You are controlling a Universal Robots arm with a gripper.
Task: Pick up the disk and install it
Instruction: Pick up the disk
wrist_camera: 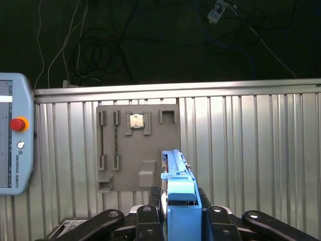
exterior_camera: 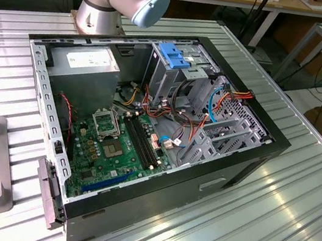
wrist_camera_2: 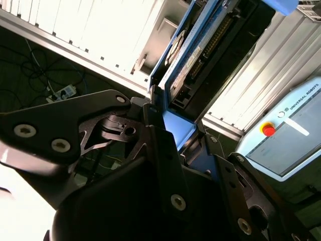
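Fingers are closed on the disk, pinching it across its thin dimension near one short end. The gap between them is just the thickness of the drive and its blue carrier rail, and they hold nothing else. The disk's long axis runs straight out from the wrist, past the fingertips and away from the cameras. In the first wrist view it shows edge-on as a narrow blue-and-silver strip, while the second wrist view catches its broad side at a slant. So the disk lies to no side of the fingers but between them and on beyond them, in line with the reach. Behind it in the first wrist view are a teach pendant, a grey fixture plate and the ribbed metal table. From how far off these look, I judge the disk is held well above the table, touching only the fingers. Going across the exterior view, a grey fixture plate lies at the exterior view's left. Next comes the open computer case with its green motherboard. Toward the exterior view's right, at the far side of the case, stands the metal drive cage, topped by a blue latch, with bare table beyond. With the disk in the fingers and outside the case, the picking up looks done and the installing not yet.
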